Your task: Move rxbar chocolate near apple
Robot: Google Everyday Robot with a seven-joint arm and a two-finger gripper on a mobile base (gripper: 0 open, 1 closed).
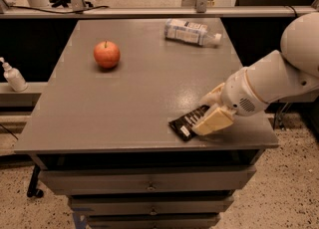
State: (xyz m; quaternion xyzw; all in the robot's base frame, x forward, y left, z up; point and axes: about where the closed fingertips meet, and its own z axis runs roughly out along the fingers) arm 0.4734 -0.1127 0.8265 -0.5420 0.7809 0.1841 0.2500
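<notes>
Covering the rxbar chocolate (185, 123), the gripper (212, 120) hides its own state; this light, slick wrapper likely needs a widthwise pinch.

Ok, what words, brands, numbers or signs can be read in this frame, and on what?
rxbar chocolate: white lettering, too blurred to read.
bottle: print on its white label, too blurred to read.
No other text shows. The pincer is at the rxbar chocolate, near the front right edge of the table.
</notes>
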